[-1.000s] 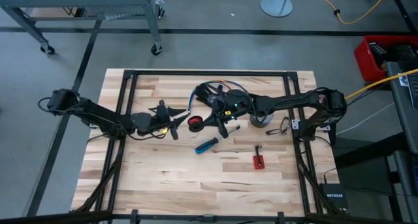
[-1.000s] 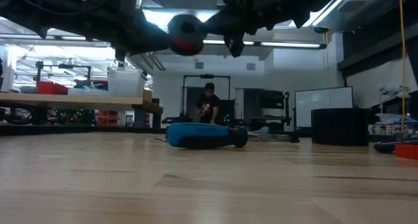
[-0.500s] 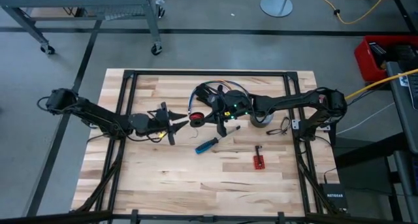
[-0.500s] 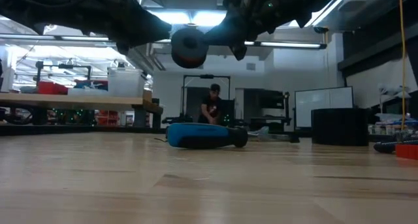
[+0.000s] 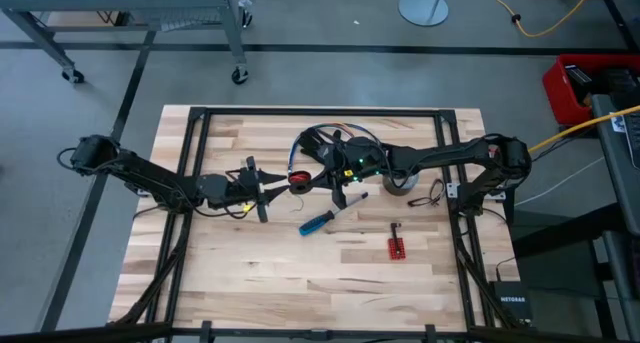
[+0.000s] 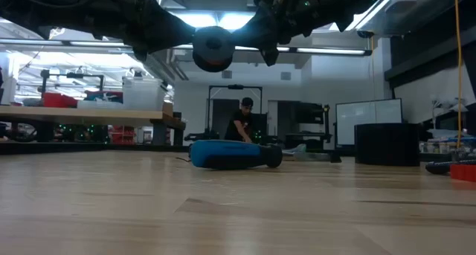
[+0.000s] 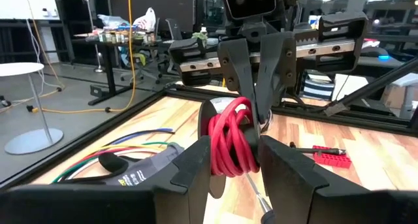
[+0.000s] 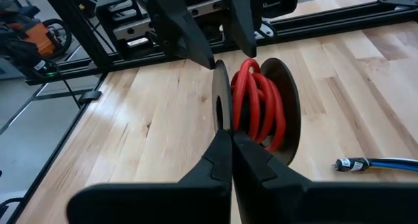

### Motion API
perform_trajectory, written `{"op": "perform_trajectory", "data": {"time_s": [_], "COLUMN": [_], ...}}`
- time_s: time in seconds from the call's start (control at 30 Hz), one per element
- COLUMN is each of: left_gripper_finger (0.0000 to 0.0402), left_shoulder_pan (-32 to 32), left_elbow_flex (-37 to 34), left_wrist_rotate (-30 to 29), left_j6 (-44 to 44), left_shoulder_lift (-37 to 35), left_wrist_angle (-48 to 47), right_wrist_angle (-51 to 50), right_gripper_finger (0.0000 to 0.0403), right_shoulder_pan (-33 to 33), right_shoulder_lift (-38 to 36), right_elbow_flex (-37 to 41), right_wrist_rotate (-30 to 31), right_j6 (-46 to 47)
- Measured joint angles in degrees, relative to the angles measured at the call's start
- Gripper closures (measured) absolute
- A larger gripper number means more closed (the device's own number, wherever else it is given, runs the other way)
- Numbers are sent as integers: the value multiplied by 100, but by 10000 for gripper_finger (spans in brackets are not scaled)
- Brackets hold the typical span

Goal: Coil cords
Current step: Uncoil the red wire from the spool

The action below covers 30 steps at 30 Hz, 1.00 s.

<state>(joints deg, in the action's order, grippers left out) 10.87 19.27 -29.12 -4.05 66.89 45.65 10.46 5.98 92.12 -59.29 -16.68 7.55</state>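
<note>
A black spool wound with red cord (image 5: pixel 297 182) hangs in the air over the middle of the table; it also shows in the low view (image 6: pixel 213 48). My right gripper (image 5: pixel 312 181) is shut on it from the table's right. My left gripper (image 5: pixel 272 190) is open and comes from the left, its two fingers (image 7: pixel 199 165) standing on either side of the spool (image 7: pixel 228 145). I cannot tell whether they touch it. Loose coloured wires (image 5: pixel 345 133) and a dark wire (image 5: pixel 435 193) lie on the table. My right gripper pinches one black flange of the spool at its rim (image 8: pixel 220 110) between its two shut fingers (image 8: pixel 219 162). The fingers come about level from the table's right side. The spool is lifted clear of the table and stands on edge, the red windings (image 8: pixel 261 110) beside the held flange.
A blue-handled screwdriver (image 5: pixel 320 221) lies just nearer than the spool. A red block (image 5: pixel 396 247) lies to the near right and a grey tape roll (image 5: pixel 397 183) under my right arm. A black frame (image 5: pixel 320 113) runs around the table. A person (image 6: pixel 242 121) stands far behind.
My right gripper has kept the spool in about the same place and turned it, so a black flange now faces the low view instead of its red side. My left gripper has gone slightly toward the table's near edge.
</note>
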Motion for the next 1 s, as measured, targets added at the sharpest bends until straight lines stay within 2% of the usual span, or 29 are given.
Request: {"op": "perform_trajectory", "data": {"time_s": [0.33,0.7,1.0], "left_gripper_finger": [281,342,349], "left_shoulder_pan": [0,-4,-4], "left_elbow_flex": [0,0,0], "left_wrist_rotate": [27,184,199], "left_j6": [3,2,0], "left_shoulder_lift": [0,0,0], "left_wrist_angle": [-2,20,11], "right_wrist_angle": [4,344,339], "right_gripper_finger": [403,403,403], "right_shoulder_pan": [-109,-166,-162], "right_shoulder_lift": [0,0,0], "right_elbow_flex": [0,2,2], "right_wrist_rotate": [-113,-118,-87], "right_j6": [9,0,3]}}
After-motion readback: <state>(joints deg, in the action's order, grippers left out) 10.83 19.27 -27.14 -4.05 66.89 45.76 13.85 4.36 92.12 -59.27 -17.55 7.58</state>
